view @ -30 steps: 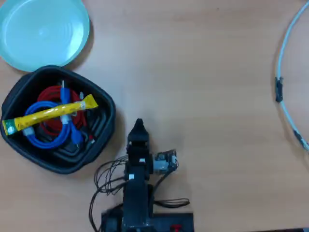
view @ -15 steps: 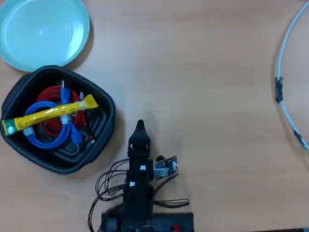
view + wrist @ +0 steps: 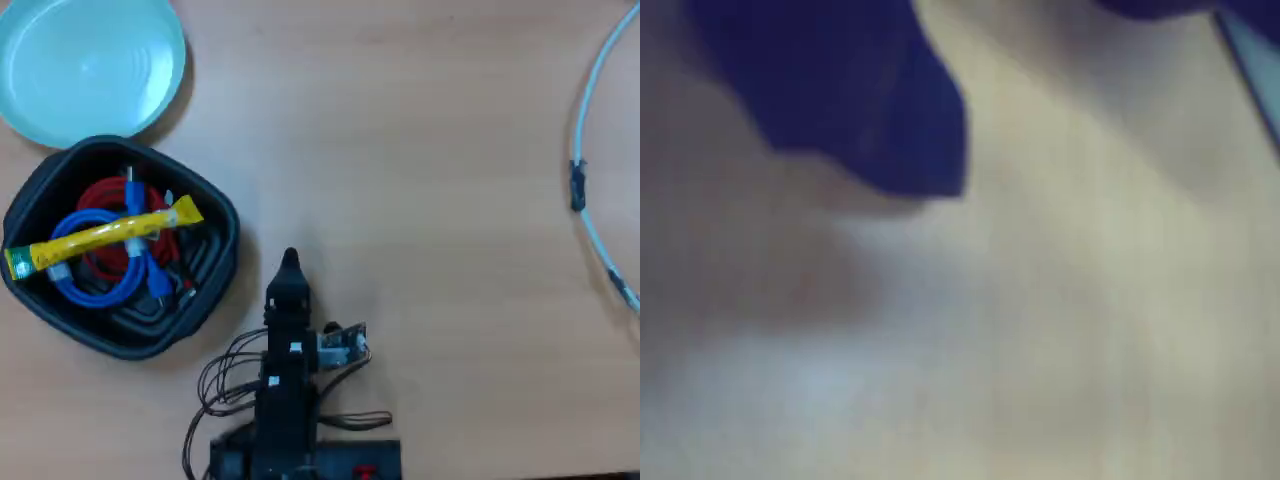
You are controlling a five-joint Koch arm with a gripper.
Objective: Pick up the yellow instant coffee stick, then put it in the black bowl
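Note:
In the overhead view the yellow instant coffee stick (image 3: 105, 236) lies slantwise inside the black bowl (image 3: 215, 215), on top of coiled red and blue cables. My gripper (image 3: 290, 259) is over bare table to the right of the bowl, clear of its rim, pointing away from the arm's base. Only a single dark tip shows there, but it is open. The wrist view is badly blurred: two dark fingers hang over pale table, with nothing visible between them.
A light teal round plate (image 3: 85, 65) sits at the top left, just behind the bowl. A pale cable (image 3: 585, 170) curves along the right edge. Loose wires (image 3: 225, 375) trail beside the arm's base at the bottom.
Over the last second the arm drew back slightly and straightened; since half a second ago nothing has visibly moved. The stick stays in the bowl.

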